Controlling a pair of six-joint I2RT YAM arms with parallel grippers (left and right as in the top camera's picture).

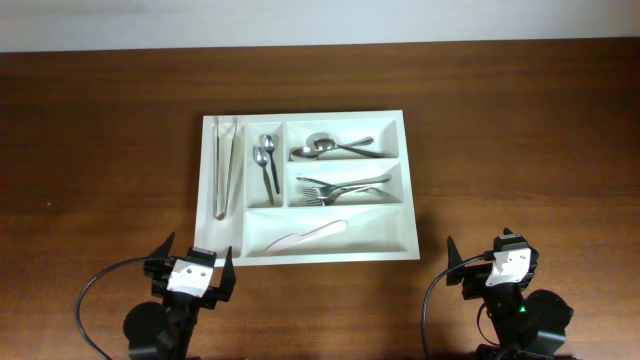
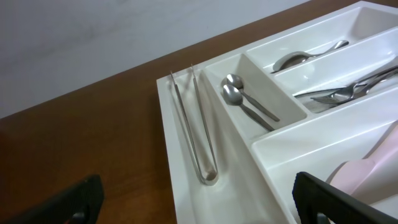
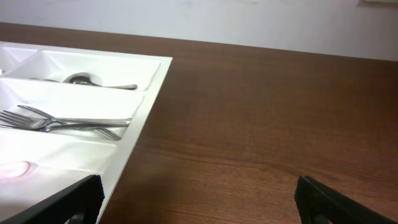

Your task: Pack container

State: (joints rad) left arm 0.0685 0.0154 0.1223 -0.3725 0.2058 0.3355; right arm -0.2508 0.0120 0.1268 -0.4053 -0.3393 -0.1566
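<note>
The white cutlery tray, the container (image 1: pixel 409 190), lies in the middle of the table. It holds metal tongs (image 1: pixel 225 165) in the left narrow compartment, two small spoons (image 1: pixel 266 155) beside them, large spoons (image 1: pixel 325 146) at top right, forks (image 1: pixel 340 189) below those, and a pale pink utensil (image 1: pixel 305 238) in the front compartment. My left gripper (image 1: pixel 192 268) is open and empty just in front of the tray's front left corner (image 2: pixel 186 186). My right gripper (image 1: pixel 484 260) is open and empty over bare table to the right of the tray (image 3: pixel 140 118).
The table is dark brown wood (image 1: pixel 520 140). A pale wall runs along its far edge (image 1: pixel 320 20). Black cables loop from both arm bases at the near edge (image 1: pixel 95 300).
</note>
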